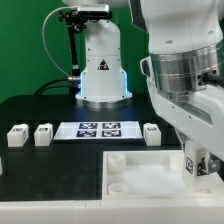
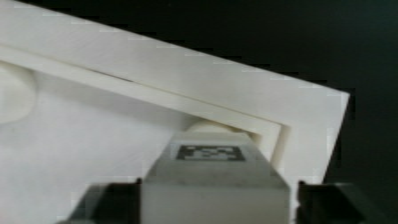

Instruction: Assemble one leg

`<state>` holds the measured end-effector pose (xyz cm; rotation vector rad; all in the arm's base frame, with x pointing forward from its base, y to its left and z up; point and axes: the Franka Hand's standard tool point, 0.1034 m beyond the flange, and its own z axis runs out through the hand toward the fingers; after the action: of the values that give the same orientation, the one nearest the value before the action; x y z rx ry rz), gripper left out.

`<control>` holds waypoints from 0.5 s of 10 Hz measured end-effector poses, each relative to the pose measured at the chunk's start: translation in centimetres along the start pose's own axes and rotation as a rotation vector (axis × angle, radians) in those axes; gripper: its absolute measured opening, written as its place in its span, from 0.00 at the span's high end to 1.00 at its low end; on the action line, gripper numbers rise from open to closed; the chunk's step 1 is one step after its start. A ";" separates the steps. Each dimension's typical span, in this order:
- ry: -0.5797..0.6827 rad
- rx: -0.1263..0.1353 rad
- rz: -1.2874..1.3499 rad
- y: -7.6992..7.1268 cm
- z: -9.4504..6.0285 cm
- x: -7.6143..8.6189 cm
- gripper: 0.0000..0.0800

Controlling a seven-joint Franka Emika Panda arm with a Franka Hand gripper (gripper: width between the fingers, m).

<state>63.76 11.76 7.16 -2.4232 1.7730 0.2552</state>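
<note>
On the black tabletop (image 1: 40, 170), the jaws are open around the hard, light-looking leg (image 2: 210, 165) at the tray's (image 1: 150, 185) near corner, on the exterior view's right.

Leg (image 2: 210, 158) at tray's (image 2: 178, 100) corner (by socket (image 2: 217, 130))

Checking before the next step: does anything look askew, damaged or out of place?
Nothing stands out. The gripper is open around one small white tagged plastic leg at a corner of the large white square tray; three others stand in a row.
</note>
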 end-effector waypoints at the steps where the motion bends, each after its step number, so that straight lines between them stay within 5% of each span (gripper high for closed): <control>1: 0.000 -0.010 -0.109 0.1 0.0 -0.1 0.30; 3: 0.033 -0.058 -0.481 0.4 -0.1 -0.6 0.22; 5: 0.027 -0.063 -0.680 0.4 0.0 -0.5 0.20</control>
<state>63.20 12.07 7.23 -2.8975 0.8611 0.1992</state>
